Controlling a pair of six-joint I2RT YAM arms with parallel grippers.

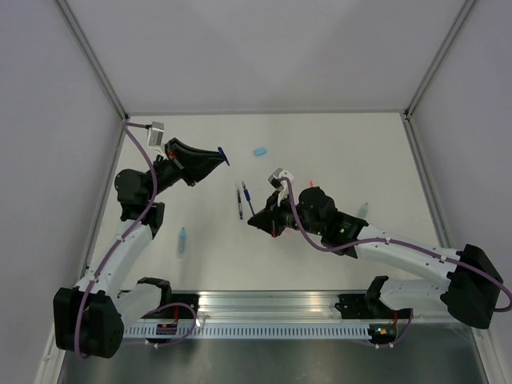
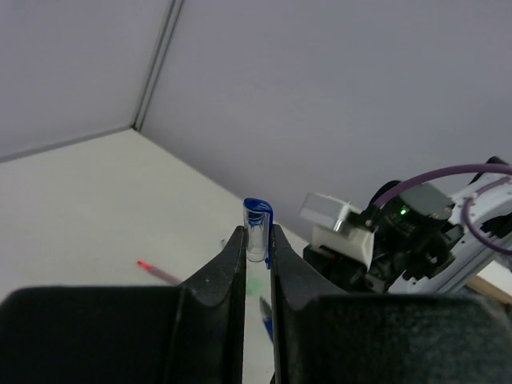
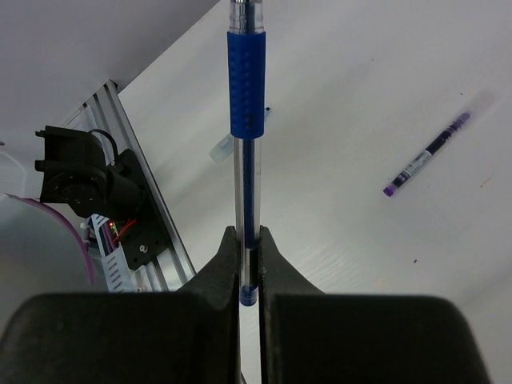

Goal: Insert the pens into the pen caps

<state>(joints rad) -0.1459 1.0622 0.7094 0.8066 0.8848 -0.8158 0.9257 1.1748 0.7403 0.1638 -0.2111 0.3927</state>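
The left gripper (image 2: 256, 250) is pinching a blue cap (image 2: 257, 220). The right gripper (image 3: 248, 244) is clamping a blue pen (image 3: 246, 88) by its end, so the pen could pivot and miss the cap.

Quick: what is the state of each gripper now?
Left gripper: closed on a clear pen cap with blue clip.
Right gripper: closed on a clear pen with blue grip.

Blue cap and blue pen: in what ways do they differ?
The blue cap is a short stub, while the blue pen is a long thin stick. The cap barely rises past the left tool; the pen reaches far beyond the right tool. The cap is clear with a blue top, the pen clear with a blue grip sleeve. Both are pinched in a shut tool.
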